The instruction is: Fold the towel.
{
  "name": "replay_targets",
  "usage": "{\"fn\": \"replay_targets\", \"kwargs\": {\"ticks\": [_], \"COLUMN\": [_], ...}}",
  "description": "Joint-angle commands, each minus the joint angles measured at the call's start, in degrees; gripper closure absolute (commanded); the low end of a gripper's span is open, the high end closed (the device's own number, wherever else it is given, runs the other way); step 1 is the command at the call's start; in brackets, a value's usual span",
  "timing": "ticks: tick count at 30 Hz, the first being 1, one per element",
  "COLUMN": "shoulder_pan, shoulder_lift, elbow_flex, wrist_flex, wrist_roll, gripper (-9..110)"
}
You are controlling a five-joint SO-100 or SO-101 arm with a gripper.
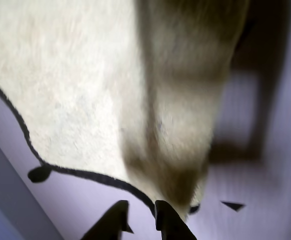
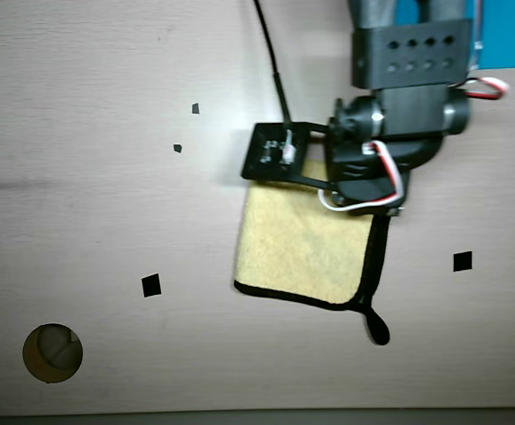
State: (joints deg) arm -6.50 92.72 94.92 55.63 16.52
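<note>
Counter (image 2: 107,221): pale wood-look surface, fills almost the whole overhead view; reads lilac-white in the wrist view.

Arm (image 2: 408,97): black, enters from the top right of the overhead frame, with white and red wires looped at its side. It covers the towel's upper right part.

Towel (image 2: 302,248): pale yellow terry with thin black edging, lying on the counter just right of centre in the overhead view, lower edge slightly slanted. In the wrist view it fills the upper left and centre (image 1: 75,85), and a blurred shadow runs down the middle towards the hand.

Hand (image 1: 141,212): two dark fingertips at the bottom centre of the wrist view, narrow gap, with the towel's black edging running down between them. Looks pinched on the hem, but blur means I cannot tell for sure.

Loop (image 2: 378,326): small black loop at the towel's lower right corner in the overhead view, lying flat on the counter; lower left in the wrist view (image 1: 39,173).
</note>
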Motion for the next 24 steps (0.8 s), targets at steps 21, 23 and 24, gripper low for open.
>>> {"fn": "replay_targets", "kwargs": {"ticks": [21,23,24], "shoulder_pan": [-4.8,-5.0,-5.2], "shoulder_lift": [-4.6,-4.3,-4.2], "elbow_flex": [1.1,1.1,1.3], "wrist_flex": [-6.8,-6.1,-6.0], "wrist_roll": [-1.9,-2.5,-2.7], "gripper": [101,101,101]}}
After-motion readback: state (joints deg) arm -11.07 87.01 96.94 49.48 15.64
